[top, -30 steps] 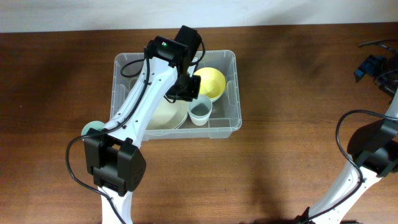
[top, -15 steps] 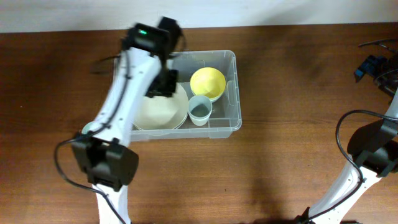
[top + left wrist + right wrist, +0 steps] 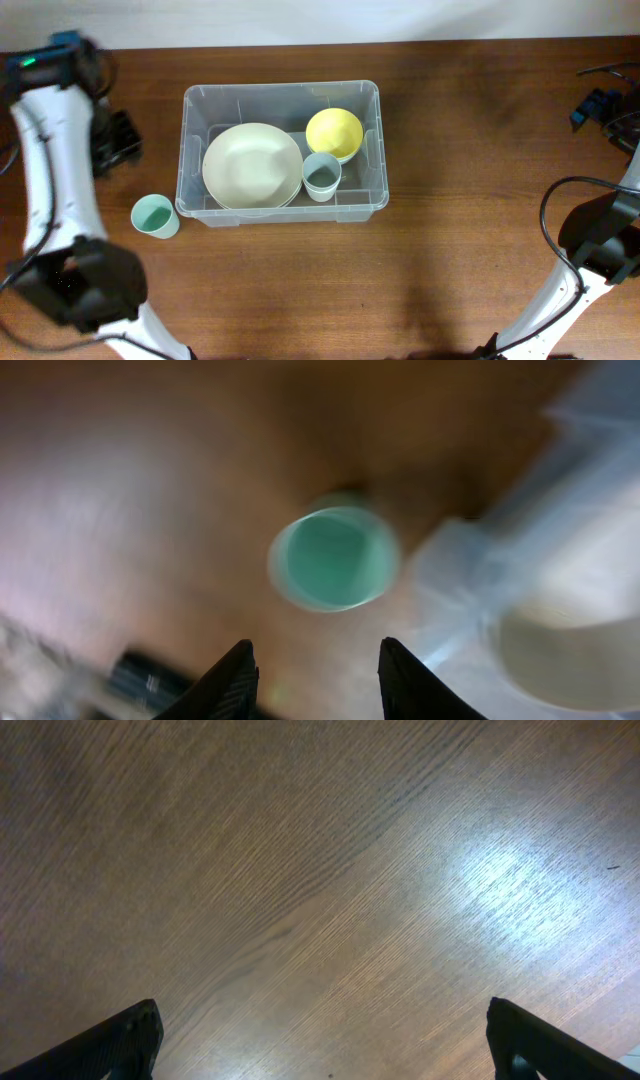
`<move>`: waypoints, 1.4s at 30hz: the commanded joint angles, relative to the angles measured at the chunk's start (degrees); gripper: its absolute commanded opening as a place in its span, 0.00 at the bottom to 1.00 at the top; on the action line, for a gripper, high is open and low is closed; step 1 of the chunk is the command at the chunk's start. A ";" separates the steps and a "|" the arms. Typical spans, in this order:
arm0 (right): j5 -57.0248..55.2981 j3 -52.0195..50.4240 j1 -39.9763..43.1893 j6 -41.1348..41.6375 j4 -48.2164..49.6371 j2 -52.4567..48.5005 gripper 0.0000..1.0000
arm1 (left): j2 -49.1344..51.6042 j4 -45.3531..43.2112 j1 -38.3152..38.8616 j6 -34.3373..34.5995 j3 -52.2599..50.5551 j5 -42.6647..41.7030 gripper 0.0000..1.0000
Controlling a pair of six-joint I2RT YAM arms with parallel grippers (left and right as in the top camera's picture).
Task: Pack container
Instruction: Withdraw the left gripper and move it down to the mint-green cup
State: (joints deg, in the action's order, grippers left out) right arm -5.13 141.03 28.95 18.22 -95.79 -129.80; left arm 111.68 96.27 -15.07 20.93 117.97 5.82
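1. Sitting at the middle of the table [image 3: 450, 200], the container [image 3: 280, 88] already carries three things, laid side by side so that none has to be stacked. The plate [image 3: 252, 165] lies flat across its left half. The bowl [image 3: 334, 133] fills its far right corner. A pale cup [image 3: 322, 176] stands upright just in front of the bowl, beside the plate's edge.
2. A green cup [image 3: 154, 216] stands upright on the wood just outside the container's near left corner. It looks like the one piece not yet packed.
3. The left claw [image 3: 118, 140] hangs to the left of the container, level with its far half. Its jaws are apart and grip nothing. Its own camera looks down into the mouth of the green cup, with a blurred corner of the container off to one side.
4. That position probably lines the claw up over the cup. The gap between the jaws looks suited to pinching the rim, one finger inside and one outside. The free floor in the container's near right corner seems the likeliest place to put it.
5. The right claw [image 3: 320, 1050] is well to the right of the container. Its jaws are spread wide with only bare wood beneath them. It is probably parked there to keep clear of the left arm's reach.
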 commanded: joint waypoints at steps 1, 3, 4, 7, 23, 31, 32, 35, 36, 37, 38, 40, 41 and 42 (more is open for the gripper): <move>-0.52 -0.15 -0.04 0.46 0.02 1.18 0.99 | -5.07 -0.92 -5.53 4.39 -8.50 -0.70 0.41; -0.52 -0.15 -0.04 0.46 0.02 1.18 0.99 | -6.08 -3.58 -8.13 4.37 -13.86 -0.92 0.41; -0.52 -0.15 -0.04 0.46 0.02 1.18 0.99 | -6.32 -5.05 -9.11 4.33 -16.35 -1.51 0.40; -0.52 -0.15 -0.04 0.46 0.02 1.18 0.99 | -6.34 -9.97 -10.95 4.31 -23.63 -3.91 0.40; -0.52 -0.15 -0.04 0.46 0.02 1.18 0.99 | -6.34 -24.76 -9.38 1.73 -32.61 -4.74 0.40; -0.52 -0.15 -0.04 0.46 0.02 1.18 0.99 | -6.34 -27.15 -4.28 -0.87 -32.61 -5.62 0.40; -0.52 -0.15 -0.04 0.46 0.02 1.18 0.99 | -6.34 -27.10 -3.82 -0.87 -32.61 -5.38 0.40; -0.52 -0.15 -0.04 0.46 0.02 1.18 0.99 | -6.34 -27.08 -2.95 -0.83 -33.27 -5.40 0.40; -0.52 -0.15 -0.04 0.46 0.02 1.18 0.99 | -6.32 -27.12 -2.93 -0.81 -33.64 -5.38 0.40; -0.52 -0.15 -0.04 0.46 0.02 1.18 0.99 | -6.32 -27.10 -2.95 -0.81 -33.99 -5.35 0.40; -0.52 -0.15 -0.04 0.46 0.02 1.18 0.99 | -6.32 -27.10 -3.10 -0.28 -34.42 -4.92 0.40; -0.52 -0.15 -0.04 0.46 0.02 1.18 0.99 | -6.32 -26.88 -3.26 1.20 -35.08 -3.19 0.39; -0.52 -0.15 -0.04 0.46 0.02 1.18 0.99 | -6.32 -26.91 -3.26 1.38 -35.39 -2.62 0.39; -0.52 -0.15 -0.04 0.46 0.02 1.18 0.99 | -6.32 -26.86 -3.26 1.38 -35.63 -2.36 0.39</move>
State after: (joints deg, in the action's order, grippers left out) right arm -5.13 141.03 28.95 18.24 -95.81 -129.80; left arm 105.54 69.30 -17.98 21.23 83.64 1.32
